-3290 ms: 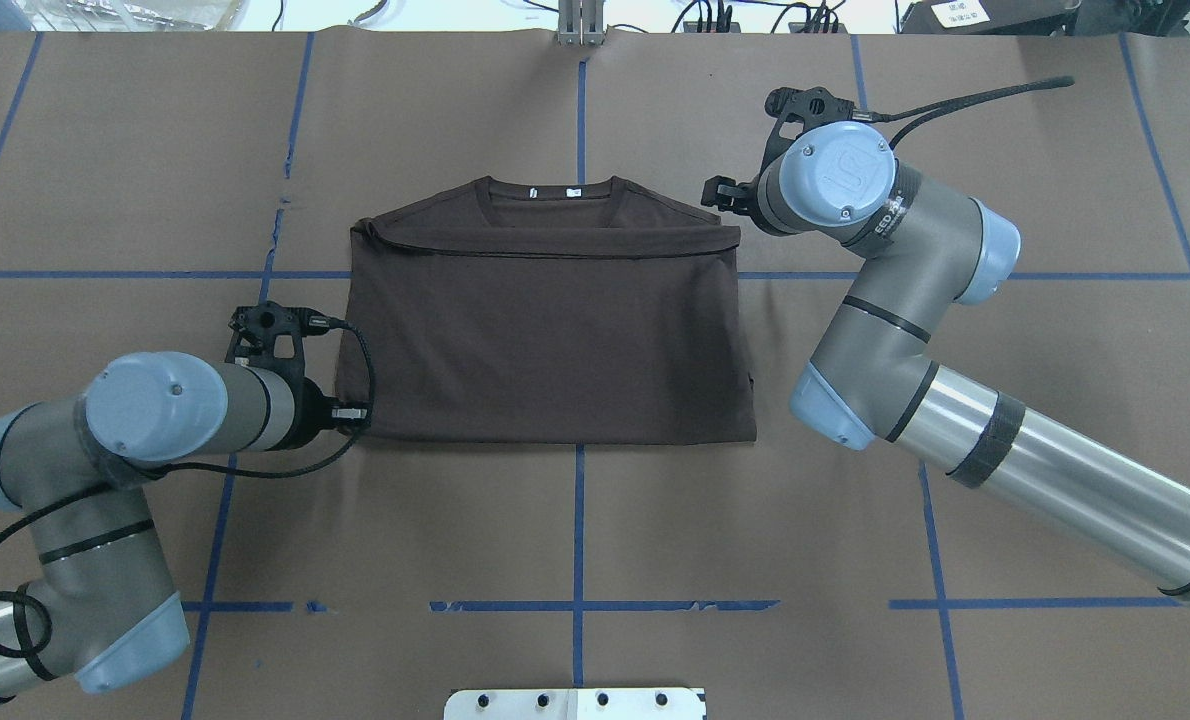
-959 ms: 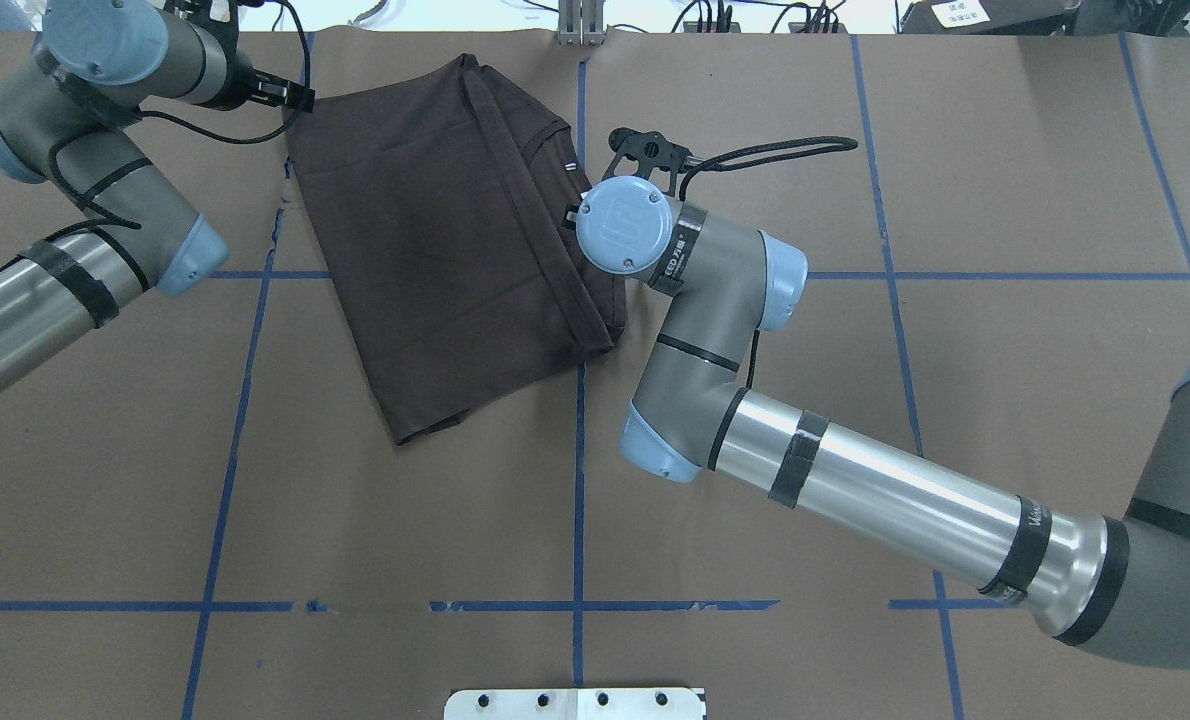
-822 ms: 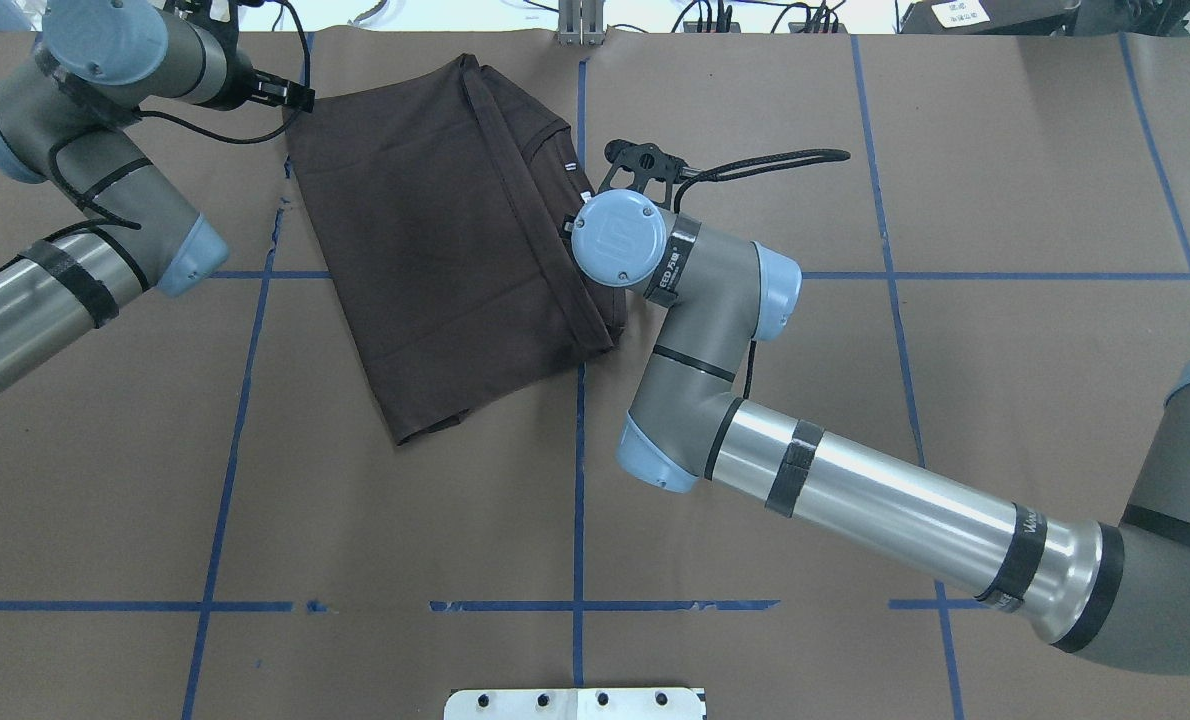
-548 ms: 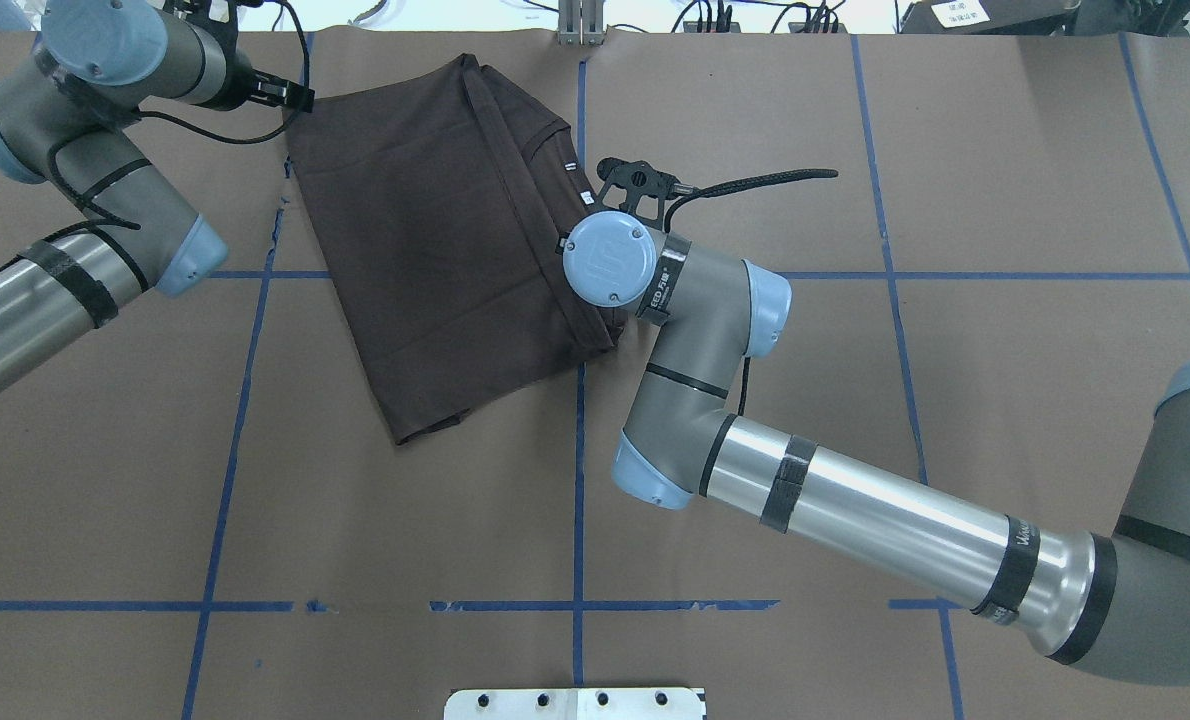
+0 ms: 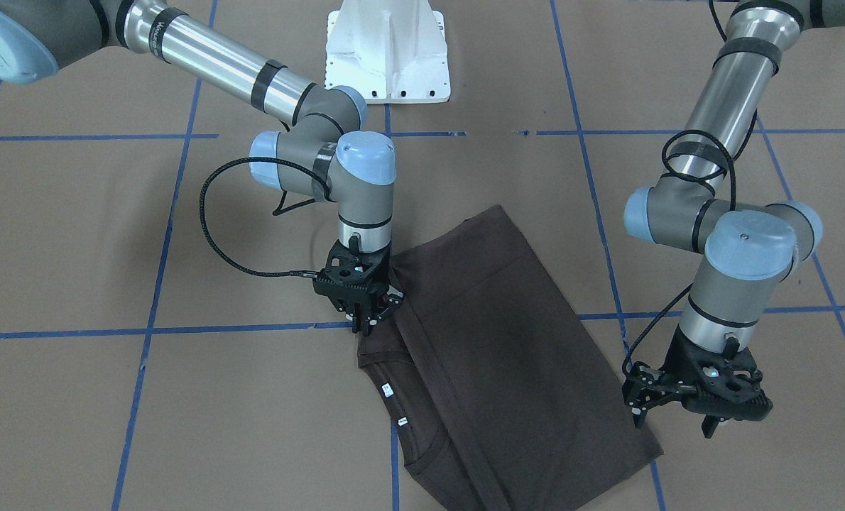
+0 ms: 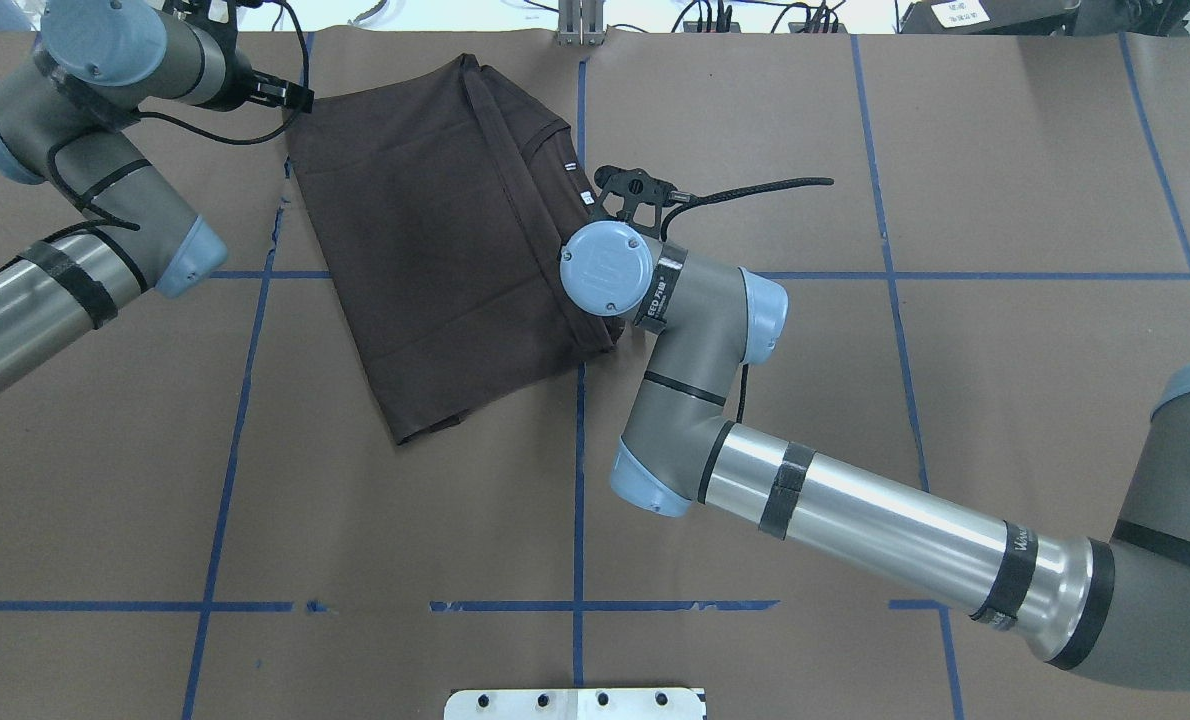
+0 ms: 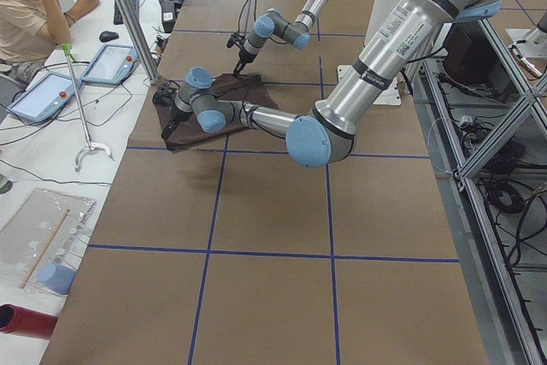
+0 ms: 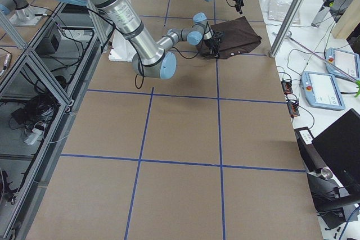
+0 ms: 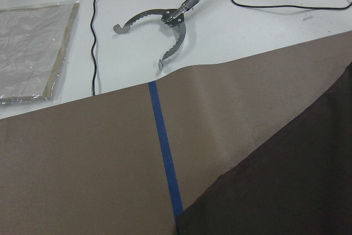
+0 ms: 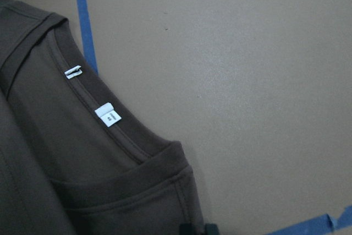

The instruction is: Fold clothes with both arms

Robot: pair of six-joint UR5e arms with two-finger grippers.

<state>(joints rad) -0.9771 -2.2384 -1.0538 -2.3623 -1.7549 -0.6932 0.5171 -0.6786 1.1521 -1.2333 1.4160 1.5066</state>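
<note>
The dark brown T-shirt [image 6: 435, 230] lies folded and turned at a slant at the far left of the table; it also shows in the front view [image 5: 508, 355]. Its collar and white tag [image 10: 105, 115] face my right arm. My right gripper [image 5: 363, 323] points down with its tips still closing at the shirt's shoulder edge beside the collar; I cannot tell whether cloth is pinched. My left gripper [image 5: 674, 422] hangs open and empty just off the shirt's far left corner [image 9: 297, 191]. Its fingers do not show in the left wrist view.
The table's far edge runs just behind the shirt, with a metal post [image 6: 580, 25] and a metal grabber tool [image 9: 165, 26] beyond it. The white base pedestal [image 5: 387, 50] stands on the robot's side. An operator [image 7: 26, 6] sits past the far edge.
Since 3.3 s ago the shirt has been turned and shifted to the far left. In the last second my right wrist slid along the collar toward the robot; shirt and left arm stayed still.
</note>
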